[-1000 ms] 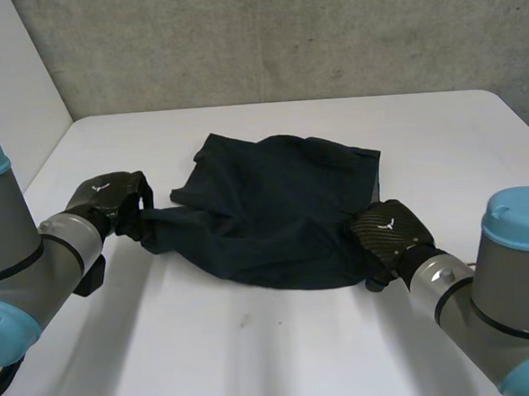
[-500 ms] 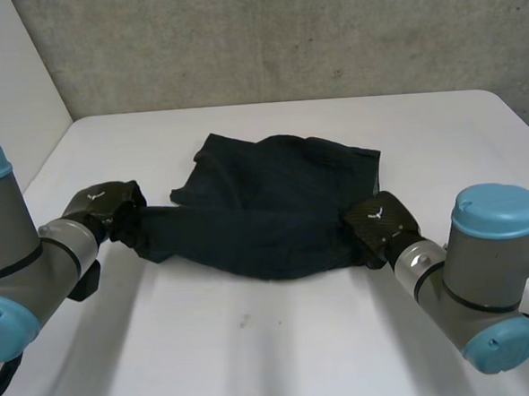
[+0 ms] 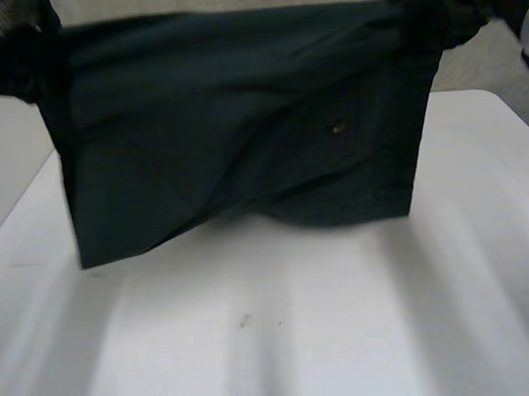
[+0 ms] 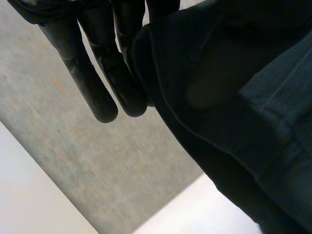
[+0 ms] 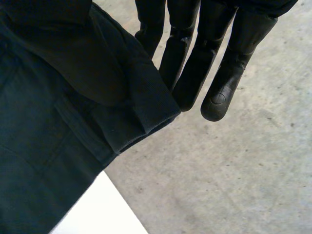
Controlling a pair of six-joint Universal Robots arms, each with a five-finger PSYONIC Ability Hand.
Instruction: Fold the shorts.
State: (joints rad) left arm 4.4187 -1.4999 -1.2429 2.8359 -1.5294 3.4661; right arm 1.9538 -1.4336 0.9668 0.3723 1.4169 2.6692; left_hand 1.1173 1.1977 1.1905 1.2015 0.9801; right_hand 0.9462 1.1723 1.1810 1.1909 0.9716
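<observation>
The dark navy shorts (image 3: 243, 136) hang spread out in the air above the white table (image 3: 300, 339), close in front of the head view. My left hand (image 3: 9, 65) holds their upper left corner and my right hand (image 3: 455, 7) holds their upper right corner. In the left wrist view the cloth (image 4: 234, 97) lies pinched against the straight fingers (image 4: 100, 83). The right wrist view shows a hemmed corner of the shorts (image 5: 63, 122) pinched beside the straight fingers (image 5: 219, 83). The lower edge hangs uneven, lower at the left.
A grey concrete wall (image 5: 243, 170) stands behind the table. A small dark speck (image 3: 245, 321) marks the tabletop near the front.
The shorts lay on the table with a hand at each near corner. My right hand closed on the cloth, and both hands have lifted the shorts up, stretched out in the air.
</observation>
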